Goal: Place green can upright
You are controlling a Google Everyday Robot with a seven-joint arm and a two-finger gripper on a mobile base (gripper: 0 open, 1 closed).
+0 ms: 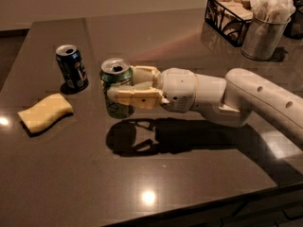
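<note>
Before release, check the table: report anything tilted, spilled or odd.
Nothing stands out. The green can is upright in the gripper, shut on it; the blue can stands upright beside the sponge; no spill shows.

Gripper (121,85) clamped around can (115,79) mid-table (189,183); other can (72,66) left-behind it, sponge (45,113) front-left, basket (228,13) and cup (262,34) back-right.
</note>
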